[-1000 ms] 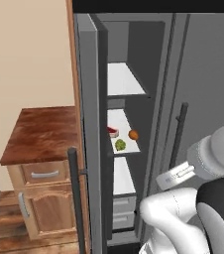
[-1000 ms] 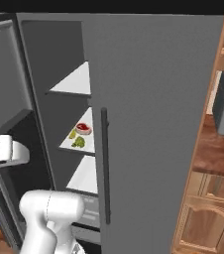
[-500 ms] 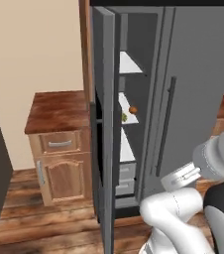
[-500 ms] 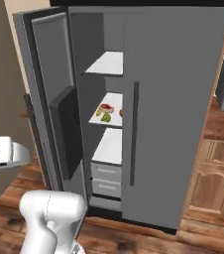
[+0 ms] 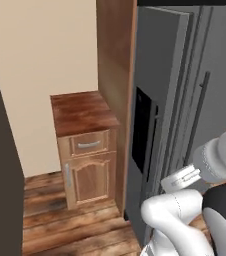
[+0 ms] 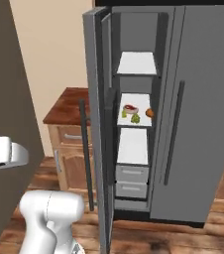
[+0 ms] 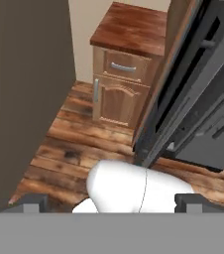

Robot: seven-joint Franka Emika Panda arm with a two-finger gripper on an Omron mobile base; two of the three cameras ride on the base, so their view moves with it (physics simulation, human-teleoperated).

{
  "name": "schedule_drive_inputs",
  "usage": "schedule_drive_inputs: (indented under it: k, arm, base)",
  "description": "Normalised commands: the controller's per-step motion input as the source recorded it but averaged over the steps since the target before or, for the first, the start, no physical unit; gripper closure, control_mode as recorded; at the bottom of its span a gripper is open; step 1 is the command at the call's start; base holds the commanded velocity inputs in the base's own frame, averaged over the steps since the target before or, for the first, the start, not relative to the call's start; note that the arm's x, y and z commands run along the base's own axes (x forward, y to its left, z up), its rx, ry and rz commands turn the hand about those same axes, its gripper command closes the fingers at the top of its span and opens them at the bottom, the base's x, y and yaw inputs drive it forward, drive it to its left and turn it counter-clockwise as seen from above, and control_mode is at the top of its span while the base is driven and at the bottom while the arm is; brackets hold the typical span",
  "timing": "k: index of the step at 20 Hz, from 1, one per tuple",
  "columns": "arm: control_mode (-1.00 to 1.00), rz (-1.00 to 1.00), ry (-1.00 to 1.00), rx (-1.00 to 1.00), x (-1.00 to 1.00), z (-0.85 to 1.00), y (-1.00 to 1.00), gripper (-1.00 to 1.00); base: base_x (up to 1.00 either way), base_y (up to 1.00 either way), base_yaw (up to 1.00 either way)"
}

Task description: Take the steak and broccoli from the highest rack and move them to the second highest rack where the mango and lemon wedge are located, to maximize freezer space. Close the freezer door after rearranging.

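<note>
The freezer (image 6: 203, 99) stands with its freezer door (image 6: 95, 99) swung open toward me. On the second highest rack (image 6: 142, 123) lie the red steak (image 6: 130, 108), the orange mango (image 6: 149, 113) and two small green-yellow bits, the broccoli (image 6: 135, 118) and the paler lemon wedge (image 6: 124, 113). The highest rack (image 6: 136, 63) shows as a bare white panel. My gripper (image 7: 111, 204) is open, its fingertips (image 7: 30, 203) far apart, well back from the freezer and high over the wooden floor. From the left, the door (image 5: 157, 100) hides the shelves.
A wooden drawer cabinet (image 5: 85, 145) stands left of the freezer against the cream wall. A tall dark slab (image 5: 0, 160) stands close on my left. White drawers (image 6: 131, 174) sit under a third shelf (image 6: 133, 145). The right door's bar handle (image 6: 173, 129) is dark.
The whole picture has shifted: the base has backed away and the freezer now looks farther off. The things on the rack have not moved. The gripper stays open.
</note>
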Motion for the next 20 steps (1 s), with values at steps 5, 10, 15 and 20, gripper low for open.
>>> schedule_drive_inputs:
  k: [5,10,15,20]
  arm:
    - [1.0,0.0,0.0,0.0,0.0,0.0,0.0,-1.0]
    - [1.0,0.0,0.0,0.0,0.0,0.0,0.0,-1.0]
    - [1.0,0.0,0.0,0.0,0.0,0.0,0.0,-1.0]
    - [1.0,0.0,0.0,0.0,0.0,0.0,0.0,-1.0]
  base:
    - [0.44,0.73,-0.23]
    - [0.66,0.46,-0.41]
    - [0.71,0.35,-0.62]
    - [0.44,0.44,-0.57]
